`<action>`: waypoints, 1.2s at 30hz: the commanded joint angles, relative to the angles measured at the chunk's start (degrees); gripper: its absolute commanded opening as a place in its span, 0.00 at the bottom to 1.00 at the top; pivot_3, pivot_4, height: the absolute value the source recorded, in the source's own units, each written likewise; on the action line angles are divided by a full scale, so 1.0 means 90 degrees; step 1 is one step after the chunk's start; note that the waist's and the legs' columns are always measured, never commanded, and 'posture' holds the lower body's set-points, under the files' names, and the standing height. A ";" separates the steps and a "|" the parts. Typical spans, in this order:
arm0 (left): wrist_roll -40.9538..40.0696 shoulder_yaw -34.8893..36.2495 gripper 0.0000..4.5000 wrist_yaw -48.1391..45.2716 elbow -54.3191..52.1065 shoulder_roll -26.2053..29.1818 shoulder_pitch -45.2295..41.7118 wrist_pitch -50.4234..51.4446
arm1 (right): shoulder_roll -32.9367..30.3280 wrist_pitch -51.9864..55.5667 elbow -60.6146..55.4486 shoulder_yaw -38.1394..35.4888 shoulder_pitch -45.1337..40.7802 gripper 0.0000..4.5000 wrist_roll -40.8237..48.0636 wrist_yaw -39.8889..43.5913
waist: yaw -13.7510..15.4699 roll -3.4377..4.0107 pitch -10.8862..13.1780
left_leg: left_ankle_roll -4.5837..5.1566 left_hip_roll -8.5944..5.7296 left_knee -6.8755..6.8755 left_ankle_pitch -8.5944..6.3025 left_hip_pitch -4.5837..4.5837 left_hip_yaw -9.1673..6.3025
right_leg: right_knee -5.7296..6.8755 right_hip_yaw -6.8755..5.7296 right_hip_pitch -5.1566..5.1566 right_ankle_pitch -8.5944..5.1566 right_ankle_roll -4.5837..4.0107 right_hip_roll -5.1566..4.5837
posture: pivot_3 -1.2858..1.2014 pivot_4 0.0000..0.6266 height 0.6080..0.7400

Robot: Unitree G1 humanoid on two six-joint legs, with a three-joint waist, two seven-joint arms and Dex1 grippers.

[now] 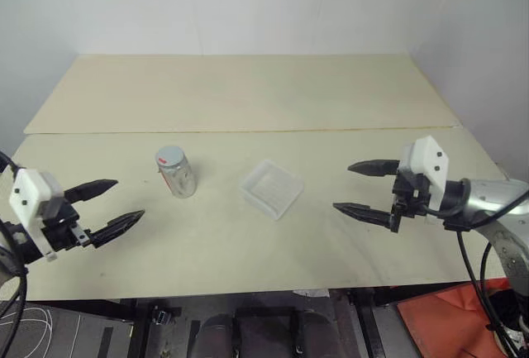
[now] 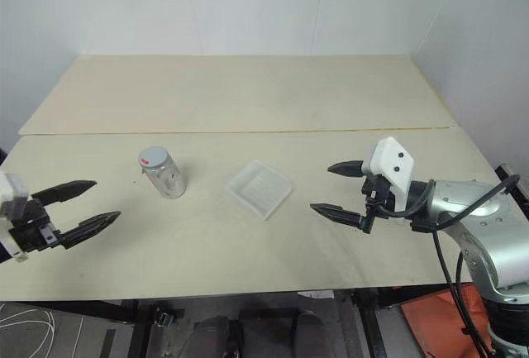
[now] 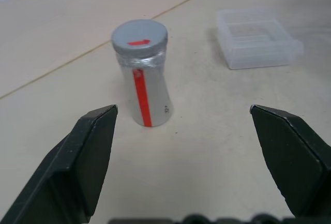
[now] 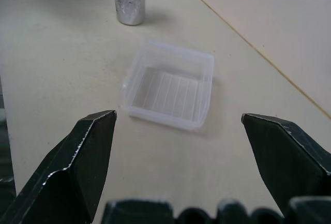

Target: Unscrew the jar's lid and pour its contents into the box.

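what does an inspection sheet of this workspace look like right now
surface: pale table, bare around the items, a seam across it behind them
job's things: jar upright, lid on, red mark on top; box beside it, apart, nothing in it
clutter: nothing seen
grippers: left gripper and right gripper both open, off the table, holding nothing
cables: black cables by the right arm, white ones at lower left
surroundings: white walls, orange-red sheet below right

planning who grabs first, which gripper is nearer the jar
Left. The left gripper hovers open just to the jar's left, while the right gripper hovers open on the far side of the box.
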 commanded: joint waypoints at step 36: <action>0.1885 -0.2786 0.99 0.1343 0.2755 -0.2065 -0.2998 -0.2496 | -0.0194 0.0096 -0.0627 -0.0471 -0.0436 1.00 0.0448 -0.0233 | 0.0115 -0.0006 -0.0001 | 0.0009 -0.0007 0.0010 -0.0003 -0.0002 -0.0006 | 0.0000 -0.0006 0.0012 0.0017 0.0019 -0.0002 | 0.52 0.24 1.00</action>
